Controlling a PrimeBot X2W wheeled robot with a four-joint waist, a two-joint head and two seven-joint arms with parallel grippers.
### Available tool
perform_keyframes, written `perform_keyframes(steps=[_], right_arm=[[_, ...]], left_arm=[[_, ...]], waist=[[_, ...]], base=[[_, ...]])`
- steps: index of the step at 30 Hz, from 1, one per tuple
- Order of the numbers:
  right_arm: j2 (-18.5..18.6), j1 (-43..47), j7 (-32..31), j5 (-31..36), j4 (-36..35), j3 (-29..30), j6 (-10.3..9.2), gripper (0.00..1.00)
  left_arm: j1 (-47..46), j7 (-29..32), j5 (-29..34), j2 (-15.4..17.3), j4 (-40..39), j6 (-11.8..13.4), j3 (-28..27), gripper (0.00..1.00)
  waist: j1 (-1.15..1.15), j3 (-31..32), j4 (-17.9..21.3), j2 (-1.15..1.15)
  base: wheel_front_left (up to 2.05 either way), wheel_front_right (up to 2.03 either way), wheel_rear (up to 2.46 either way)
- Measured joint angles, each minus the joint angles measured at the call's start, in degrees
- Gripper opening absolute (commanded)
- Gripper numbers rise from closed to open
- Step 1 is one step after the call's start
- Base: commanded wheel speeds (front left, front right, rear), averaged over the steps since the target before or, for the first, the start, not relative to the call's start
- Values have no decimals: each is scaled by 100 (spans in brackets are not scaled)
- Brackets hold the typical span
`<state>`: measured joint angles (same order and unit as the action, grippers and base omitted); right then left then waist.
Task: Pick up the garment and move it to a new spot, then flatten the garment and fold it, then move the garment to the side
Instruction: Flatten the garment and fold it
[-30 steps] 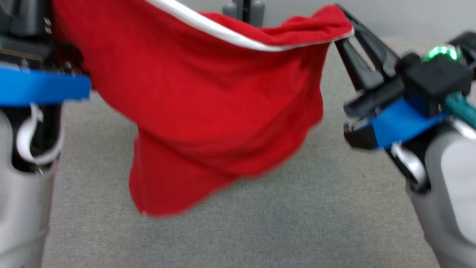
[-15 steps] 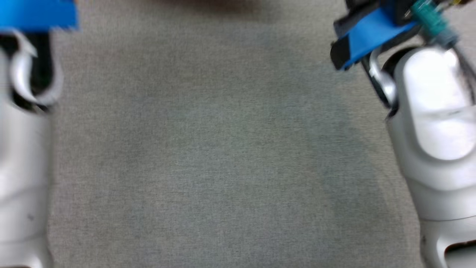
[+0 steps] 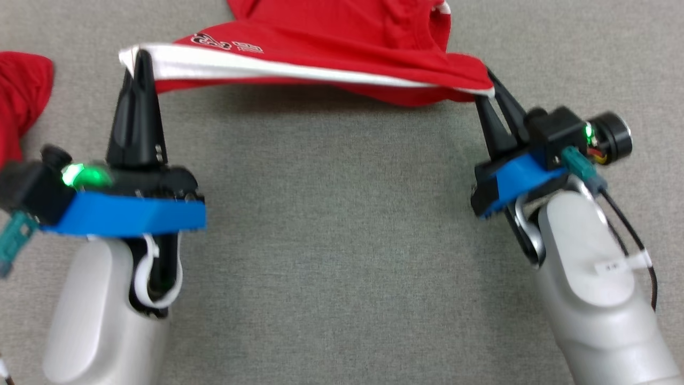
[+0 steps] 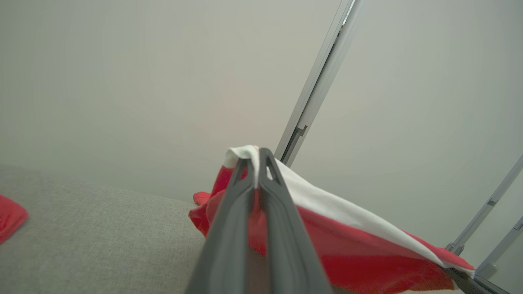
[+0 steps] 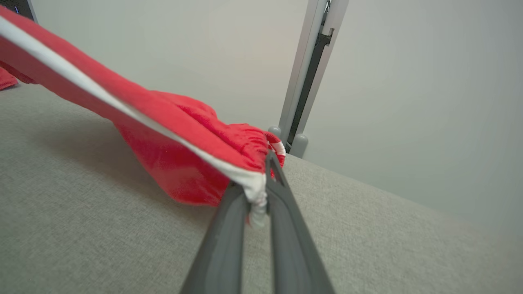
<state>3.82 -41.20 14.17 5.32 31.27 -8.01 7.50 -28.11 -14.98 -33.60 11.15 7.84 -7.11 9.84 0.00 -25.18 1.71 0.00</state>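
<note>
The garment (image 3: pixel 342 48) is red with a white band and white lettering. It is stretched by its white edge between my two grippers, and its far part rests on the grey surface (image 3: pixel 342 240). My left gripper (image 3: pixel 140 56) is shut on the left white corner, which the left wrist view shows pinched between the fingers (image 4: pixel 267 196) of the left gripper (image 4: pixel 254 161). My right gripper (image 3: pixel 489 93) is shut on the right end of the band. In the right wrist view the right gripper (image 5: pixel 263 185) clamps that white hem, and the garment (image 5: pixel 184 143) sags away to the left.
Another piece of red cloth (image 3: pixel 21 91) lies at the left edge of the surface, seen too in the left wrist view as red cloth (image 4: pixel 10 216). Metal posts (image 5: pixel 310 69) stand behind the far edge against a pale wall.
The head camera has tilted, so the whole picture has shifted. The garment hung high between the grippers before; it is now held low and taut, with its far part on the surface.
</note>
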Motion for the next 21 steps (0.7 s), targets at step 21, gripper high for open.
perform_keyframes(steps=[21], right_arm=[[359,4331,-1449,-442,-4086,-170,-1,0]], left_arm=[[3754,526,530,210,-3051,257,174,0]], waist=[[-3,1727,415,0]], base=[[0,0,0]])
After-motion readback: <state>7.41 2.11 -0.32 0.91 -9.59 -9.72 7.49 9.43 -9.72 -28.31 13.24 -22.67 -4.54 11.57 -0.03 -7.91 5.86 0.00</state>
